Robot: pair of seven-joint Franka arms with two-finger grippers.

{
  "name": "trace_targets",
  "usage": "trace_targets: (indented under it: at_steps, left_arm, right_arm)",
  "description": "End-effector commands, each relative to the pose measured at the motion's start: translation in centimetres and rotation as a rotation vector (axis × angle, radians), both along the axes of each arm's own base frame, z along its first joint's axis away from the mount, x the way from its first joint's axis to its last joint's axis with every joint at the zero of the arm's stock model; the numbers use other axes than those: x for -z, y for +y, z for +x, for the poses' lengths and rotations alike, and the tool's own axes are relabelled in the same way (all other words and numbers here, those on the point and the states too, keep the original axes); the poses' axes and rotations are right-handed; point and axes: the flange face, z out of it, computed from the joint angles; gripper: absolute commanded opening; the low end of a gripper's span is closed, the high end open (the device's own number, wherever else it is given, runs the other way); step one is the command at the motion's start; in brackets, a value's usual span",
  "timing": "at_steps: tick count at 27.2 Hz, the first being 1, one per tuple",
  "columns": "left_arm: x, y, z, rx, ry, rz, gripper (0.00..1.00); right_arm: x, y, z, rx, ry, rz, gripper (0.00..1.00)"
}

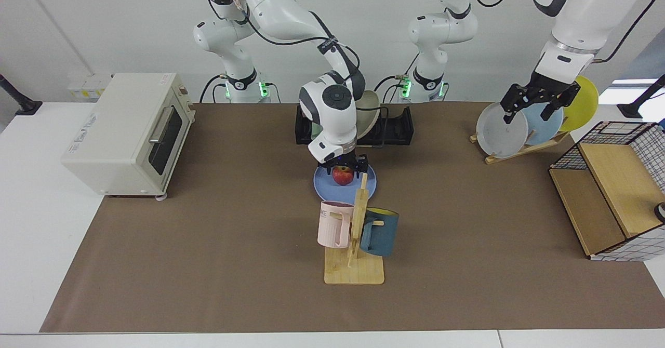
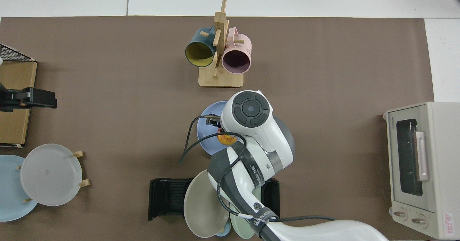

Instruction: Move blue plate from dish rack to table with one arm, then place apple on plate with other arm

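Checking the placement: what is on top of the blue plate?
The apple sits on the blue plate, with the right gripper open just above it. The arm hides the plate's far side.

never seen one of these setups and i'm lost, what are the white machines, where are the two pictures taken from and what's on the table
They are two robot arms with two-finger grippers. One picture faces them across the table; the other looks straight down.

The right gripper stands open around the apple, which sits on the blue plate lying flat in front of the black dish rack. The left gripper waits, open, above a wooden stand of plates.

Also there: a toaster oven, a mug tree and a wire basket.
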Motion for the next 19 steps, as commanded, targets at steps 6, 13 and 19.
trace_targets:
  at_steps: [6, 13, 19]
  left_arm:
    - [-0.6, -0.3, -0.6, 0.012, 0.006, -0.006, 1.00]
    - [-0.5, -0.5, -0.6, 0.010, 0.009, -0.006, 1.00]
    - [-0.5, -0.4, -0.6, 0.009, 0.009, -0.006, 1.00]
  right_arm:
    - [-8.3, -8.0, 2.3, -0.138, -0.048, 0.017, 1.00]
    - [-12.7, -14.7, 3.2, -0.227, -0.087, -0.020, 1.00]
    - [-14.2, -21.4, 4.4, -0.337, -0.109, -0.042, 1.00]
